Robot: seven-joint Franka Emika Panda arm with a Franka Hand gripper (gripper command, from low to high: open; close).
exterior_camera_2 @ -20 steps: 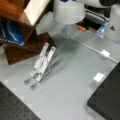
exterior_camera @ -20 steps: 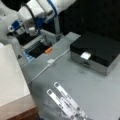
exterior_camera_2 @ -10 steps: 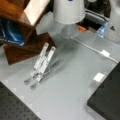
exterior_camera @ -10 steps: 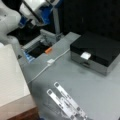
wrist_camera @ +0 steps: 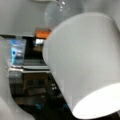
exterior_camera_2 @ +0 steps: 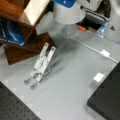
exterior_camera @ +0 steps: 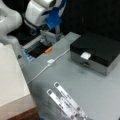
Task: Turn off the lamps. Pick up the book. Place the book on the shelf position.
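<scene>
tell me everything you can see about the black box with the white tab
The black box is a flat, rectangular case with a matte black top and grey, metallic-looking sides. It lies flat on the grey table, at the right in a front view. A small white tab sits on its near edge. Nothing else touches it; the white cable runs beside it.

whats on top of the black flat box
A small white tab sits on the black flat box's lid, near its front edge; the rest of the lid is bare. What is inside is hidden.
</scene>
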